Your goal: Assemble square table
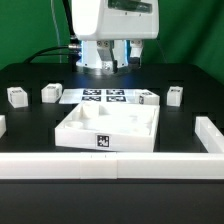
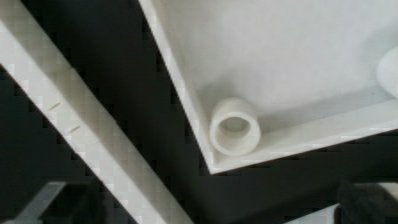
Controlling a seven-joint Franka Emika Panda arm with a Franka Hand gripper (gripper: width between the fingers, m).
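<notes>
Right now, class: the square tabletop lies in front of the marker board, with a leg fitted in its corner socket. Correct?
No. The wrist view shows the corner socket empty, no leg fitted. The square tabletop does lie in front of the marker board.

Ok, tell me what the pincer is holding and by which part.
Nothing. The pincer is open and empty, with no part between its fingers. The slab lies ungripped on the table.
</notes>
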